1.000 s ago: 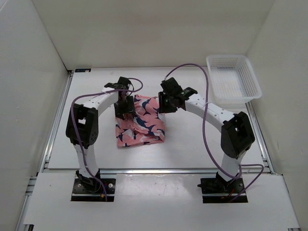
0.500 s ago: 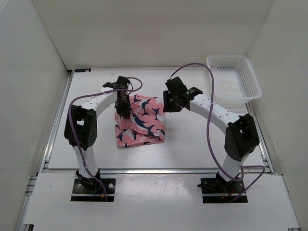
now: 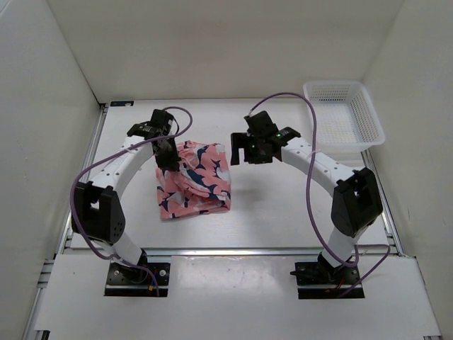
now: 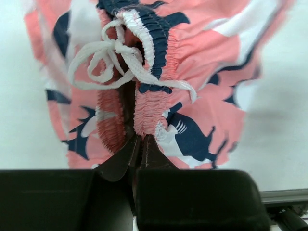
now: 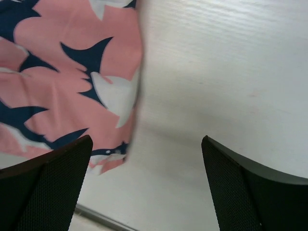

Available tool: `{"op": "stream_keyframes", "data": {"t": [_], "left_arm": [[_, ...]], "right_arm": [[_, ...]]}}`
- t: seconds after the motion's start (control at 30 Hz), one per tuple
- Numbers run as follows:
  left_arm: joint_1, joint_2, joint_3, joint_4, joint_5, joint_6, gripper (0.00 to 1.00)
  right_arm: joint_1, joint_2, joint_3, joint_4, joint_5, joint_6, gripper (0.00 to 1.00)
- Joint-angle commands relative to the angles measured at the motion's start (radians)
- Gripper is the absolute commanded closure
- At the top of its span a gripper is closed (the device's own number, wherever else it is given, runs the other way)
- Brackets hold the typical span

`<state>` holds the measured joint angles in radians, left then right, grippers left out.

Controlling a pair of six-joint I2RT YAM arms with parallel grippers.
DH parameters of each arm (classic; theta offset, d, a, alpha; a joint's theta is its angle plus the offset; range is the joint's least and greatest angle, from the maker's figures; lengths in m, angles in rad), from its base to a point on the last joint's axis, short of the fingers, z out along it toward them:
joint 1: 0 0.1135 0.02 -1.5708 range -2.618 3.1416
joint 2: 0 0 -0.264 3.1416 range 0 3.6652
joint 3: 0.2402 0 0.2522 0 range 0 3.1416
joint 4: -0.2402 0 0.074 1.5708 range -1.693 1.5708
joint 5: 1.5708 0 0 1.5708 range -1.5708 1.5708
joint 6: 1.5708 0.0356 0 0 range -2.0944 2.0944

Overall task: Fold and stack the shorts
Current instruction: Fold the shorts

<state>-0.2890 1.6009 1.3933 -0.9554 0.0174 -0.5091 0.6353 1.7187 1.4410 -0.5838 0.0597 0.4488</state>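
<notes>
The shorts [image 3: 195, 180] are coral-pink with navy and white shapes and lie bunched on the table left of centre. My left gripper [image 3: 168, 157] is at their upper left edge, shut on the gathered waistband [image 4: 147, 103], with the white drawstring [image 4: 108, 60] knotted just beyond the fingertips. My right gripper [image 3: 245, 150] hangs to the right of the shorts, open, nothing between its fingers. In the right wrist view the right edge of the shorts [image 5: 72, 82] shows through the gap, beside bare table.
A white mesh basket [image 3: 342, 119] stands at the back right corner. White walls close the table on three sides. A metal rail [image 3: 233, 250] runs along the near edge in front of both arm bases.
The left gripper shut on the waistband and dragged the shorts leftwards. The right gripper opened and stands apart from them.
</notes>
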Motion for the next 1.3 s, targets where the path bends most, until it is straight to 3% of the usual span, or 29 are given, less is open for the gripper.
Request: {"op": "stream_keyframes", "data": {"t": [0.0,0.13,0.4,0.77,0.9,0.93,1.0,1.03,1.07,1.27], "left_arm": [[0.019,-0.013,-0.045,0.012,-0.027,-0.009,0.9],[0.019,-0.004,-0.045,0.012,-0.039,-0.009,0.9],[0.071,-0.032,-0.034,0.003,-0.048,0.0,0.9],[0.08,-0.022,-0.025,0.003,-0.039,0.009,0.9],[0.08,-0.013,-0.025,0.003,-0.039,0.018,0.9],[0.08,-0.013,-0.025,0.003,-0.039,0.018,0.9],[0.08,-0.013,-0.025,0.003,-0.039,0.027,0.9],[0.08,-0.013,-0.025,0.003,-0.039,0.027,0.9],[0.08,-0.013,-0.025,0.003,-0.039,0.037,0.9],[0.06,-0.013,-0.025,0.003,0.002,0.057,0.9]], "right_arm": [[0.0,0.056,0.012,0.054,-0.208,-0.065,0.0],[0.0,0.198,0.038,0.108,-0.365,-0.065,0.0],[-0.009,0.312,0.027,0.259,-0.517,-0.055,0.03],[0.018,0.41,-0.005,0.447,-0.598,0.011,0.25],[0.018,0.423,0.016,0.47,-0.609,0.021,0.39],[0.018,0.423,0.016,0.47,-0.609,0.021,0.53],[0.018,0.404,0.016,0.47,-0.575,0.033,0.73],[0.018,0.394,0.003,0.47,-0.54,0.033,0.92],[0.018,0.371,-0.013,0.47,-0.517,0.033,0.97],[-0.006,0.234,-0.122,0.352,-0.328,0.016,1.0]]}}
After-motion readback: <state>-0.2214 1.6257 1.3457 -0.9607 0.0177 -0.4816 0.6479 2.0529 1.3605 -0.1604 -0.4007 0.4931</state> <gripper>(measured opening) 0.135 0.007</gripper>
